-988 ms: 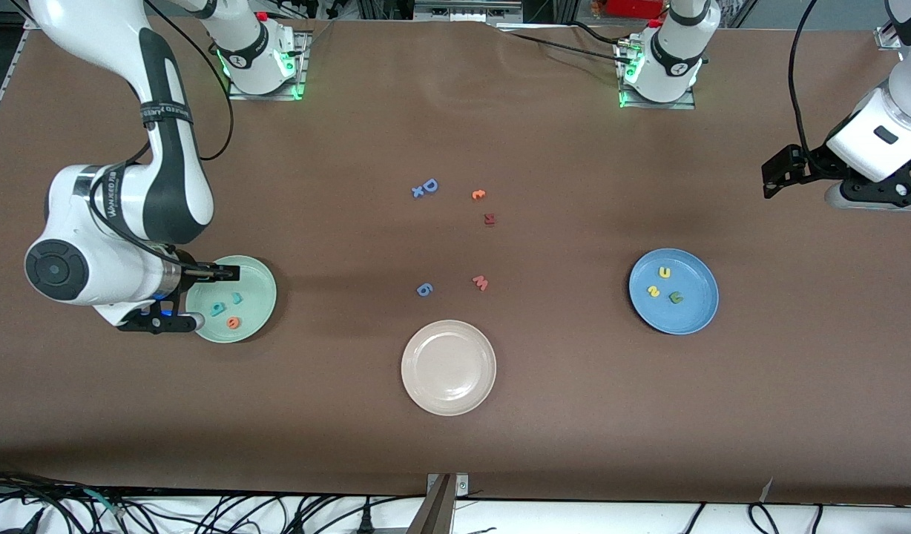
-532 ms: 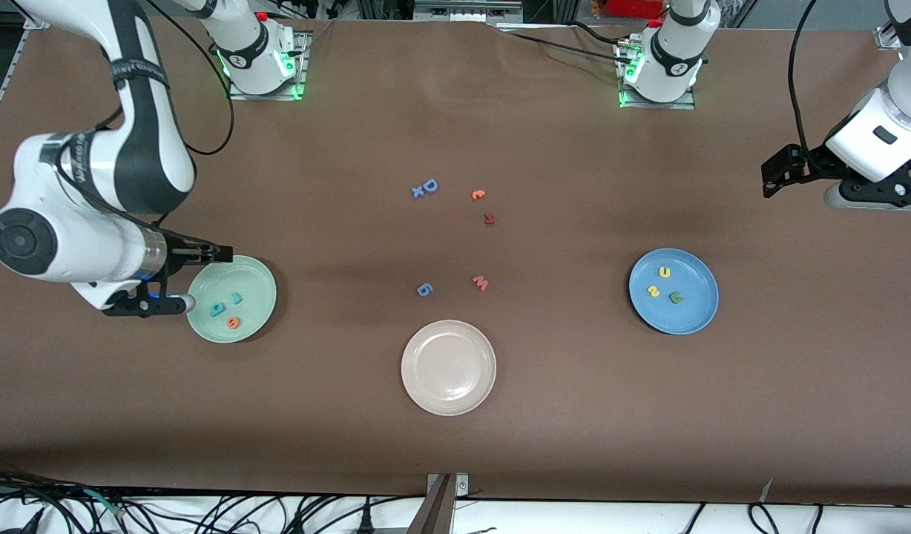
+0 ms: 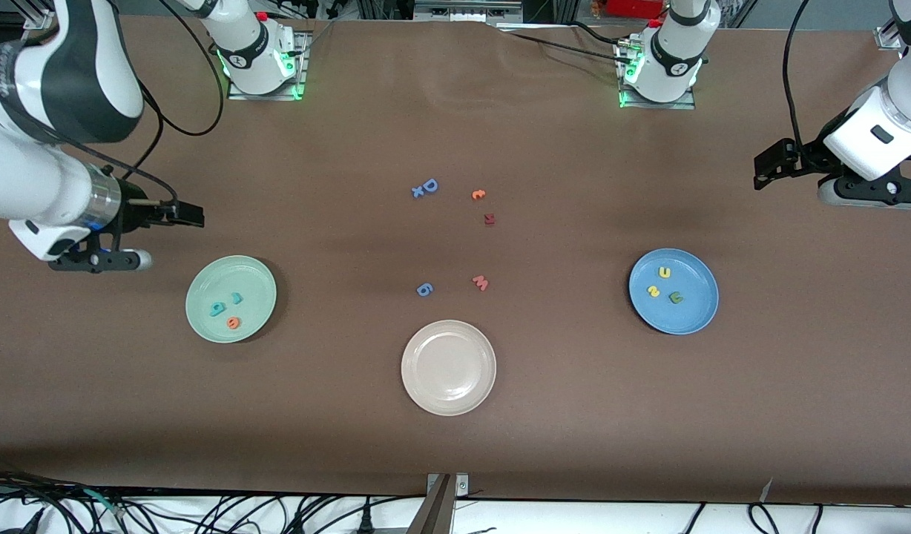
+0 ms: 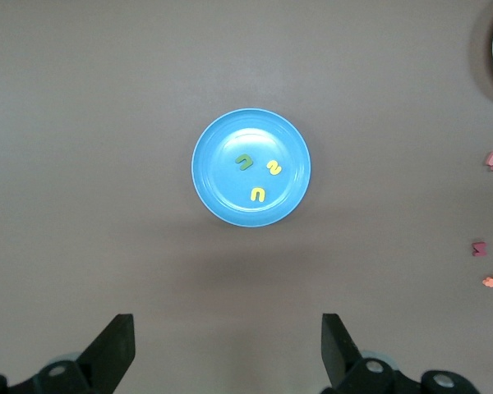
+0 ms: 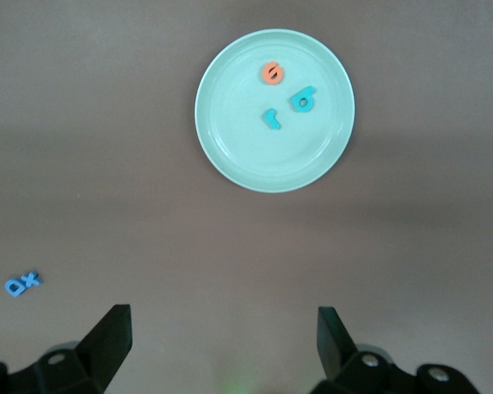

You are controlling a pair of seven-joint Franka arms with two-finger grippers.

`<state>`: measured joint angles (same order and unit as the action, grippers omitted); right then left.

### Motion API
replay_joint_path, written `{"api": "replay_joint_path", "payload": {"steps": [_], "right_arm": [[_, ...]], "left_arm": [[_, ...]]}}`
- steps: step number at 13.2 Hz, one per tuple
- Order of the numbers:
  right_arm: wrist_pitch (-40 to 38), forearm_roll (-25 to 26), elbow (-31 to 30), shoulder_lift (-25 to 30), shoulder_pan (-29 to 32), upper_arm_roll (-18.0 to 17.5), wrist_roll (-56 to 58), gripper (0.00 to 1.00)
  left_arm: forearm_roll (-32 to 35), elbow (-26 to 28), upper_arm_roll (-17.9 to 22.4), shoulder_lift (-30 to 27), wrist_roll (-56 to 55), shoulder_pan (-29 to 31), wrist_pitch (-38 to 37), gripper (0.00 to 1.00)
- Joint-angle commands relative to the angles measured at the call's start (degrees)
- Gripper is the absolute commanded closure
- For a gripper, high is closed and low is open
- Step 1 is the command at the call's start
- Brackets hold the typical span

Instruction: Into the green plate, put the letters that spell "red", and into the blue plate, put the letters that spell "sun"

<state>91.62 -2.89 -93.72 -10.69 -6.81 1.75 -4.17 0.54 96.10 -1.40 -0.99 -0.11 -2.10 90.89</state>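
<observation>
Sorting looks unfinished. Green plate point(image 3: 231, 298) near the table's right-arm end holds orange "e" point(image 3: 234, 322), teal "r" point(image 3: 236, 298) and teal "d" point(image 3: 216, 308). Blue plate point(image 3: 673, 291) toward the left-arm end holds yellow "s" point(image 3: 653, 291), yellow "u" point(image 3: 665, 272), green "n" point(image 3: 676, 297). Right gripper point(image 3: 190, 215) and left gripper point(image 3: 765, 162) hang empty, fingers spread wide, over bare table by the end edges. Leftover letters mid-table include a blue "D" and a blue "x".

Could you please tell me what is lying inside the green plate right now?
Three small foam letters lie in the green plate: a teal "d", a teal "r" and an orange "e". Nothing covers them; both wrist-view grippers are clear of it.
</observation>
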Motion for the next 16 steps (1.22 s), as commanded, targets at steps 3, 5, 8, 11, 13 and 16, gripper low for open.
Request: {"api": "replay_joint_path", "payload": {"steps": [3, 5, 8, 11, 13, 16], "right_arm": [[-3.7, 1.0, -2.4, 5.9, 4.9, -6.0, -3.2, 0.0], [-5.3, 1.0, -2.5, 7.5, 6.0, -6.8, -3.5, 0.0], [-6.3, 1.0, -3.0, 9.7, 8.6, -9.2, -3.5, 0.0], [-5.7, 1.6, -2.8, 10.7, 8.7, -9.2, -3.9, 0.0], [-4.6, 2.3, -2.3, 10.8, 8.7, -9.0, -3.8, 0.0], [-4.1, 2.8, -1.4, 10.4, 8.3, -7.0, -3.4, 0.0]], "left_arm": [[-1.0, -1.1, 0.3, -0.3, 0.7, 0.2, -1.1, 0.0], [-1.1, -1.1, 0.4, -0.2, 0.6, 0.2, -0.8, 0.0], [-1.1, -2.3, 0.3, -0.9, 2.0, 0.2, -1.6, 0.0], [-1.1, -3.0, 0.1, -0.9, 4.5, 0.2, -2.4, 0.0], [-1.1, -3.0, 0.4, -0.9, 4.6, 0.3, -2.4, 0.0], [-1.1, -3.1, 0.3, -0.9, 3.9, 0.2, -2.4, 0.0]]}}
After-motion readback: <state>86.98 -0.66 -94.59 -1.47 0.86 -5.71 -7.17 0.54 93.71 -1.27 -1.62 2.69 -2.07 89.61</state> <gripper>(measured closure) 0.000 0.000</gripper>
